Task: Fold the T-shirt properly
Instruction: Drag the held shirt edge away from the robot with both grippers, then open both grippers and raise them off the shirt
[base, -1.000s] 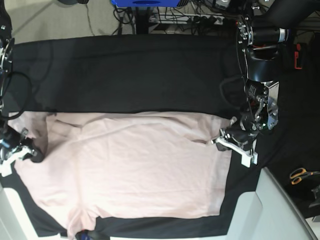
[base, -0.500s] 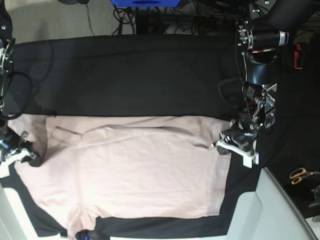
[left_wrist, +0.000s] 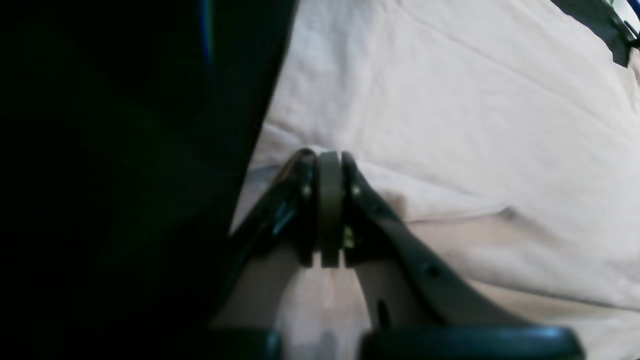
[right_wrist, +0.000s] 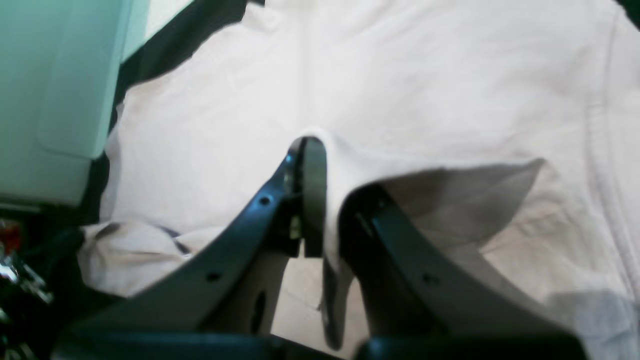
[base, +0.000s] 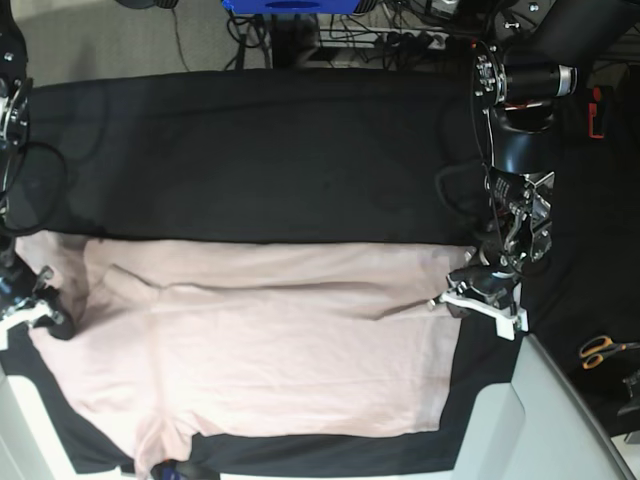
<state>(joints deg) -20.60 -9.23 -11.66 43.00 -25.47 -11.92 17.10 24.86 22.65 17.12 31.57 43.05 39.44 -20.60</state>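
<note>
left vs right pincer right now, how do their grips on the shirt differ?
Left pincer sits at the T-shirt edge beside the black cover; right pincer is at the opposite edge. Fabric drapes over one right jaw; none shows between the left's. Both are shut.

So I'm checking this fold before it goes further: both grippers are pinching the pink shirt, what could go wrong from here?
The right gripper is shut on only a thin pinch of the T-shirt, so the soft fabric could slip out under tension. The left gripper grips near the shirt's edge beside the black table cover; uneven pulling may skew the fold. Creases already cross the chest and could get folded in.
</note>
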